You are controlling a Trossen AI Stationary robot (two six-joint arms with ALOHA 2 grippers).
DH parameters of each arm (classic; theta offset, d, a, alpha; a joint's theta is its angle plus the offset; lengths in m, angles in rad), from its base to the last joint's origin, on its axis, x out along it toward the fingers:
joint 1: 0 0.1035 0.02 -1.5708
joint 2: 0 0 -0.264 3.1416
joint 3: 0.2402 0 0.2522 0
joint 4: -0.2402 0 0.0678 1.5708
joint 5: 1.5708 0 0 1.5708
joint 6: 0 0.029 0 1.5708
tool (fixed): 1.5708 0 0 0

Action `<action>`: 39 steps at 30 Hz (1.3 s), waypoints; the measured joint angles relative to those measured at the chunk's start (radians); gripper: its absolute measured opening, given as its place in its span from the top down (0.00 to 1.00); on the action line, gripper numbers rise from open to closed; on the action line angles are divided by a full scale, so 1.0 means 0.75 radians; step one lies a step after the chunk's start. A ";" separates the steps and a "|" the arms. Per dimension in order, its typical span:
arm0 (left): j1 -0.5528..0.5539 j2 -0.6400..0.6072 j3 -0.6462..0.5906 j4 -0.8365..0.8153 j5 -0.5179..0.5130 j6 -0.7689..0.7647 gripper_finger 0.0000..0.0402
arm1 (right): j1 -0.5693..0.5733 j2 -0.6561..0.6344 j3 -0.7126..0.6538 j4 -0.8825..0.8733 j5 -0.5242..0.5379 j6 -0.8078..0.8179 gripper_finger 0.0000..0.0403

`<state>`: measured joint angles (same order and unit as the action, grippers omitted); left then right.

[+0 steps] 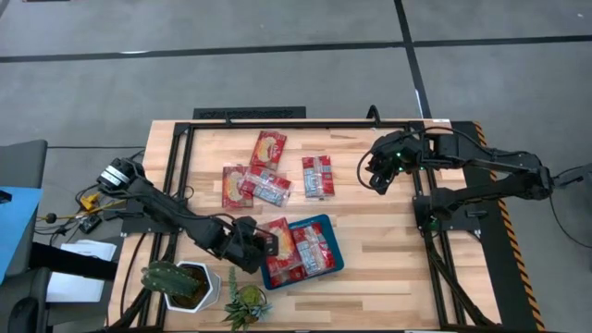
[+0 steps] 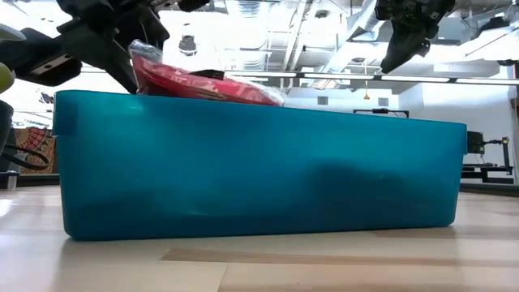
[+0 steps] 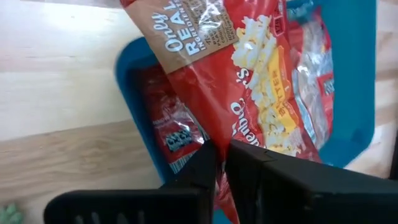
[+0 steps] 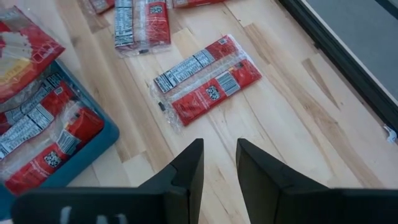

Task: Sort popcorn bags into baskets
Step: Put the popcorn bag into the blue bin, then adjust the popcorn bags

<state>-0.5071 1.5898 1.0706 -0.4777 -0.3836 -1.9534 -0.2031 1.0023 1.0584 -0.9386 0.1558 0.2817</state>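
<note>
High view: left gripper [image 1: 262, 244] clamps a flat red popcorn bag [image 1: 280, 239] over the shallow teal-blue plastic tray [image 1: 326, 225], lower centre
Tilted for dropping in; right gripper [image 1: 380, 176], upper right, hangs slightly parted, empty

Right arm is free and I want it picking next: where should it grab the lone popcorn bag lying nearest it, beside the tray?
The nearest popcorn bag lies flat, apart from the others, so come straight down. Close the right gripper, now open above bare table, across its narrow width near one sealed end, where the flat film should pinch easiest. The left gripper holds another bag over the tray.
</note>
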 joint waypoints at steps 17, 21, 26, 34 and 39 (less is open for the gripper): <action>0.024 -0.034 -0.001 -0.037 0.004 -0.006 0.62 | 0.000 0.000 0.000 -0.004 0.000 -0.038 0.71; 0.102 -0.160 0.000 -0.116 -0.045 0.150 0.55 | 0.000 0.000 0.000 0.001 0.001 -0.039 0.71; 0.307 -0.357 0.001 -0.334 -0.148 0.413 0.52 | 0.000 0.000 0.000 0.050 0.001 -0.042 0.71; 0.737 -0.460 0.000 -0.384 0.005 1.016 0.49 | 0.005 0.019 0.001 0.193 0.000 -0.053 0.71; 0.887 -0.461 -0.015 -0.337 0.033 1.290 0.49 | 0.049 0.122 0.002 0.341 -0.026 -0.142 0.71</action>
<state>0.1580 1.2442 1.0591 -0.7307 -0.3591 -0.9855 -0.1667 1.0940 1.0595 -0.6832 0.1362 0.1752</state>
